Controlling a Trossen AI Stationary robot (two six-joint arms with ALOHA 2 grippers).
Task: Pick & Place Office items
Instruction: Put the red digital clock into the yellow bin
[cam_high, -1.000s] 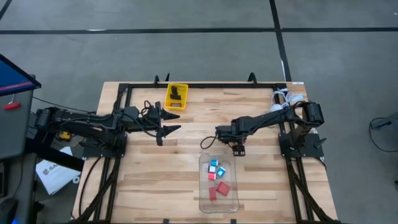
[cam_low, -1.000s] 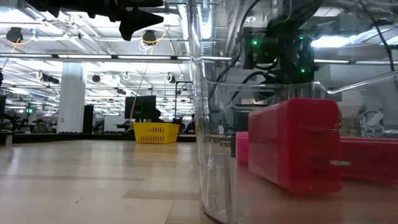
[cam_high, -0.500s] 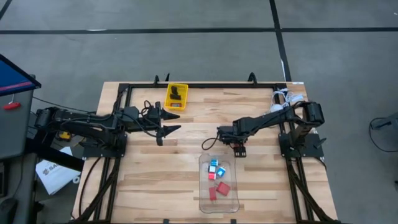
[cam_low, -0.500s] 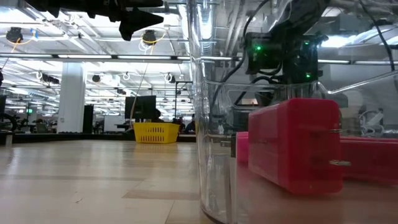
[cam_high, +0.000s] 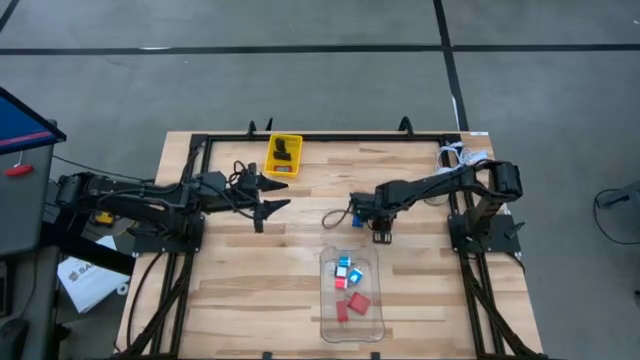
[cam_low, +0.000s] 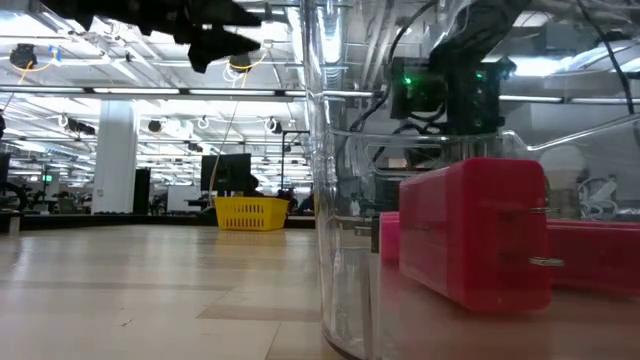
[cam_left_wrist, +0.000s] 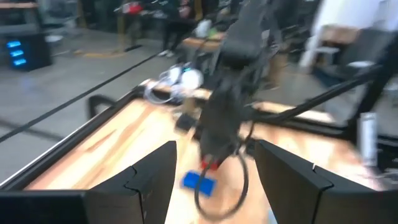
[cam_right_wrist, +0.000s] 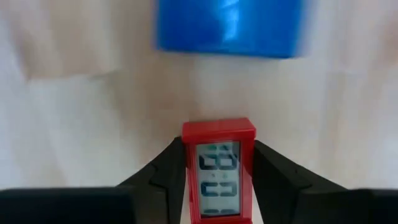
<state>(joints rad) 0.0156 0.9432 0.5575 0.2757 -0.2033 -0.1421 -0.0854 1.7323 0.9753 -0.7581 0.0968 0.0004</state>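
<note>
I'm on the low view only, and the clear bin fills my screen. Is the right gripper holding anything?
Observer: Yes. In its wrist view the right gripper is closed on a red timer with a pale digit display.
Operator: Anything else near it?
Observer: A blue block lies on the wood just past the timer.
Operator: And the left arm?
Observer: The left gripper hangs open over bare table below the yellow tray, holding nothing.
</note>
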